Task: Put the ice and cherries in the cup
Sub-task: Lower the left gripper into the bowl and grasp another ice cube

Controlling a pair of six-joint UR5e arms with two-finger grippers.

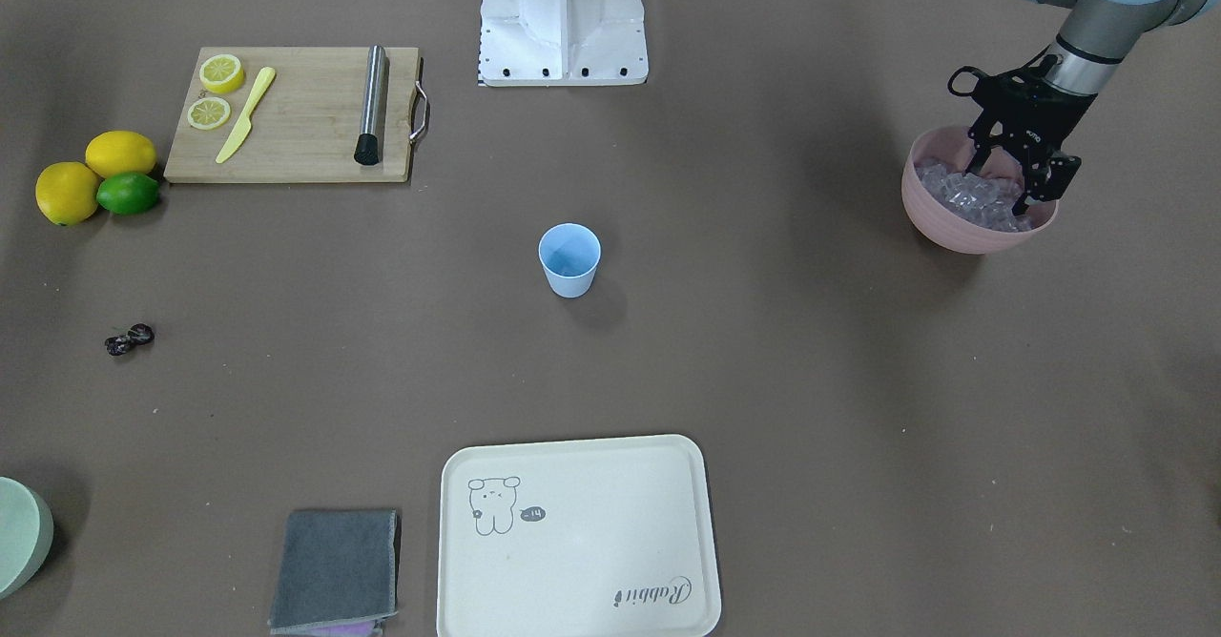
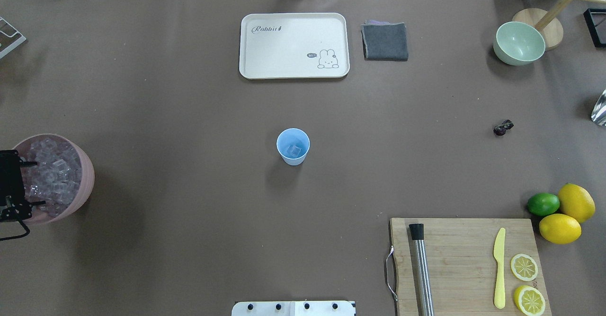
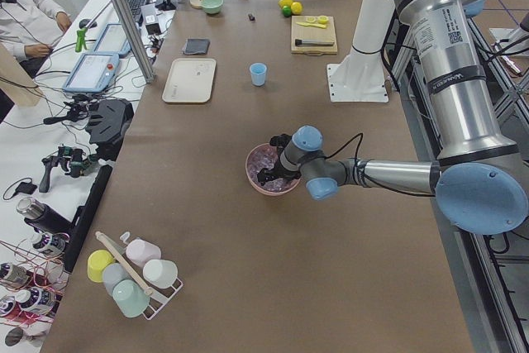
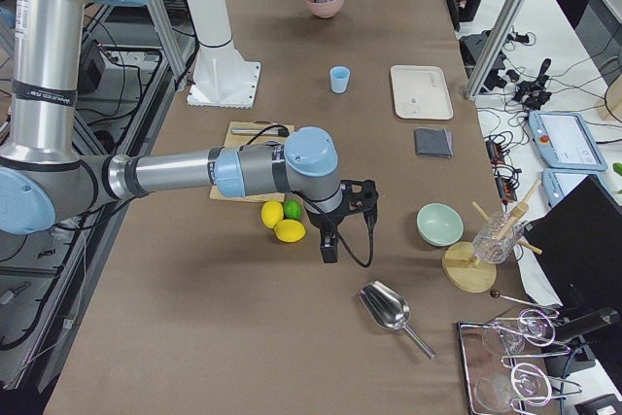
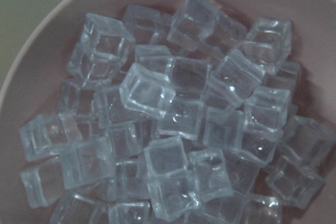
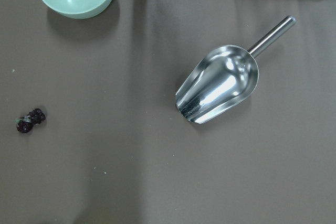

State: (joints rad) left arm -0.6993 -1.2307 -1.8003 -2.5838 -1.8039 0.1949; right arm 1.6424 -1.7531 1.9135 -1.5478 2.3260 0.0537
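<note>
The light-blue cup (image 2: 293, 146) stands upright mid-table with one ice cube (image 2: 294, 151) inside it; it also shows in the front view (image 1: 569, 260). The pink bowl (image 1: 954, 232) is full of clear ice cubes (image 5: 168, 124). My left gripper (image 1: 1002, 181) is open, its fingertips down among the ice in the bowl; it shows at the overhead view's left edge (image 2: 12, 186). The dark cherries (image 2: 503, 127) lie on the table, also in the right wrist view (image 6: 30, 120). My right gripper (image 4: 330, 245) hangs above the table near them; it is open.
A cutting board (image 2: 466, 264) holds a muddler, a yellow knife and lemon halves. Two lemons and a lime (image 2: 543, 204) lie beside it. A tray (image 2: 293, 46), a grey cloth (image 2: 385, 41), a green bowl (image 2: 518, 44) and a metal scoop (image 6: 218, 92) are also there.
</note>
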